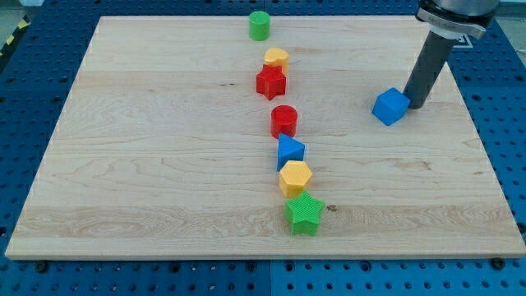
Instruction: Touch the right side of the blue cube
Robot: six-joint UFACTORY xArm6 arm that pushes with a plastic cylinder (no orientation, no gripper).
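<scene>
Tip: the rod's tip [415, 105] rests at the blue cube's [391, 106] 3 o'clock side, touching or just beside it.
Jaws: the arm carries a plain rod, so nothing opens or closes.
Blue cube: on the wooden board [148, 156], toward its 2 o'clock area, well apart from the rest.
Column down the board's middle: green cylinder [260, 25], yellow heart [277, 57], red star [270, 82], red cylinder [283, 121], blue triangular block [289, 151], yellow hexagon [295, 178], green star [304, 214].
</scene>
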